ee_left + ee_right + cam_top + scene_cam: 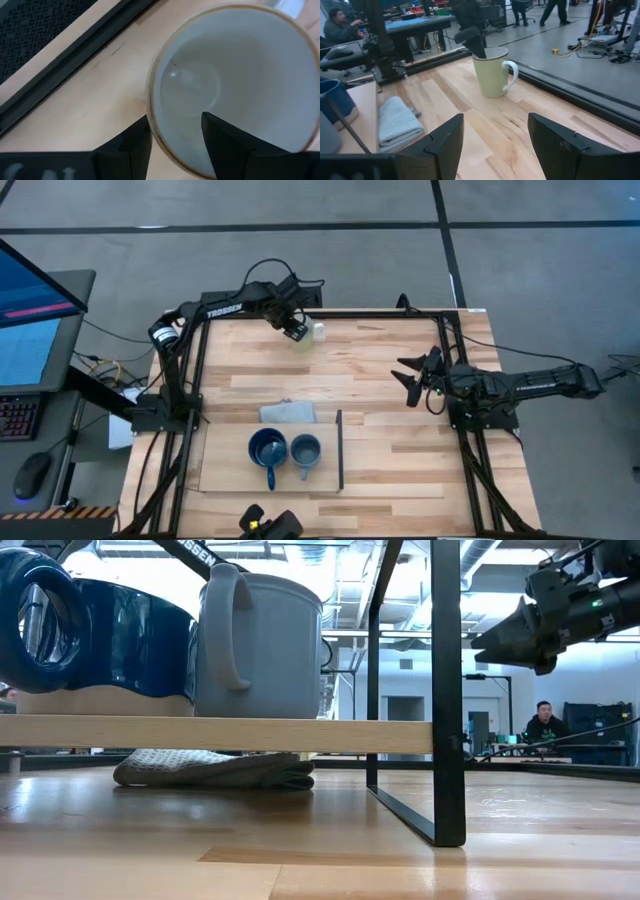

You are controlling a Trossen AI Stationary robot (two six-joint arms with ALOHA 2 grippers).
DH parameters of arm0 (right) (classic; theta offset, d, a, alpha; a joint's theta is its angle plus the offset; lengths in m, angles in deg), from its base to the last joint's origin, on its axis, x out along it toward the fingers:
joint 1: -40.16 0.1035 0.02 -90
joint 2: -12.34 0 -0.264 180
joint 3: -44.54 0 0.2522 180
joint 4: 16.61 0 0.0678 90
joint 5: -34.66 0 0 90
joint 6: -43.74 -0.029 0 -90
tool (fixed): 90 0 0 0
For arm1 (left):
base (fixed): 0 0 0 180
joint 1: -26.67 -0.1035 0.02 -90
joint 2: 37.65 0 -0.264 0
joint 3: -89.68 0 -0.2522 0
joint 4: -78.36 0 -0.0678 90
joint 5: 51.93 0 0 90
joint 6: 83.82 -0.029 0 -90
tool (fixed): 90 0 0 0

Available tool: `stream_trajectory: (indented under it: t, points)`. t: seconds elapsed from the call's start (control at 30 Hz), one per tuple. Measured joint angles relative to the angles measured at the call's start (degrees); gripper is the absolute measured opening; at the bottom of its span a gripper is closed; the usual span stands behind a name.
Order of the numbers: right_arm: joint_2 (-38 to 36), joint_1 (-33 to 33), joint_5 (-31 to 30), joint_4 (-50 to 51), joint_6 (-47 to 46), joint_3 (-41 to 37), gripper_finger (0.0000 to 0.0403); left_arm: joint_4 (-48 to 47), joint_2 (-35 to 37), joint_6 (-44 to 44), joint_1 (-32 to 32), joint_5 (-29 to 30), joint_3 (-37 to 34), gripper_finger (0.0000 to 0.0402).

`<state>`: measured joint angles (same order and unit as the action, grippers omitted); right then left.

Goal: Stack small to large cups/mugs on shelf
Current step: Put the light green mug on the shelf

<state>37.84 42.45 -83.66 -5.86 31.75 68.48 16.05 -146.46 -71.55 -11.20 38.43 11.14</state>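
Note:
The cream-white mug [318,332] [492,72] stands upright on the tabletop near the far edge. My left gripper [297,332] [175,120] comes down on it from above, open. One finger [225,145] is inside the mug, the other [132,145] is outside, and the rim [156,135] runs between them. The dark navy mug [267,446] [120,640] and the small grey-blue mug [305,448] [270,650] stand side by side on the pale shelf [225,470] [200,732]. My right gripper [408,375] [495,125] hangs open and empty above the table's right half.
A grey folded cloth [288,413] [215,770] lies at the shelf's far edge, partly under it. The shelf's black frame leg [447,690] stands at its right end. People sit at desks in the room beyond the table [545,720].

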Motion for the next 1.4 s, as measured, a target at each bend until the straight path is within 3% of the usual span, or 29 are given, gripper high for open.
stream_trajectory:
  t: [0.23, 0.57, 0.8, 0.97, 1.4]
  points:
    - [0.0, 0.32, -0.1, 0.02, 0.0, 0.0, 0.0244, -0.47, -0.02, -3.02, -0.09, 0.02, -0.02, 0.0137]
    - [0.0, 0.32, -0.2, 0.02, -0.02, 0.0, 0.0244, -0.85, 0.05, -9.0, 0.02, -0.2, -0.02, 0.0014]
    - [0.0, 0.32, -0.22, 0.09, -0.02, 0.0, 0.0244, -2.41, 0.41, -13.74, 1.51, -0.17, 0.05, 0.001]
    - [0.0, 0.32, -0.24, 0.65, -0.04, 0.0, 0.0244, -8.5, 3.15, -16.06, 2.03, -1.47, -0.15, 0.001]
    - [-0.02, 0.21, -2.19, 1.32, -0.17, 0.0, 0.0244, -26.29, 19.96, -19.16, 3.52, 0.43, -0.07, 0.001]
